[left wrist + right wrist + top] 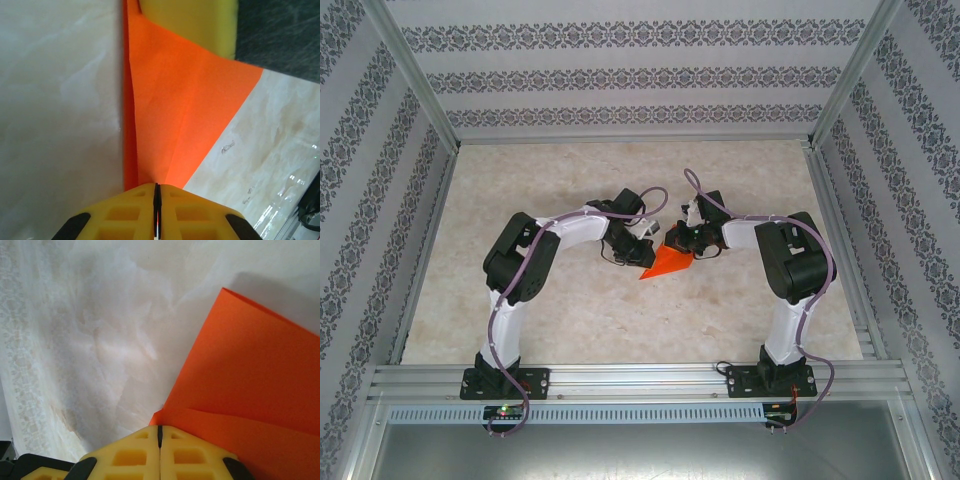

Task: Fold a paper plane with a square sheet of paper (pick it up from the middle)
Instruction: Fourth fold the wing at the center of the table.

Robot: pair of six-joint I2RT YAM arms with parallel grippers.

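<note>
We locate the work at the centre of the pale, marble-patterned desk [570,320], about midway between its left and right edges.

The thin, bright orange-red sheet of paper [667,263] spans the gap between the two arms. It is folded into a wedge, and the tip points toward the near edge of the desk. In the left wrist view its crease runs straight away from the left hand [156,186] toward the right hand [160,427]. We therefore take the long axis to lie hand to hand. Neither arm is nearer, since both are in contact with the sheet. A shadow beneath the sheet in the right wrist view suggests it is raised off the desk, but we cannot confirm this.

Left hand: the yellow fingers [125,210] are nearly together, closing at the narrow end of the sheet.

Right hand: pressed together, pinching the opposite edge, with a folded layer emerging at its tips.

We judge that the coming move depends on both hands holding along this axis.
</note>
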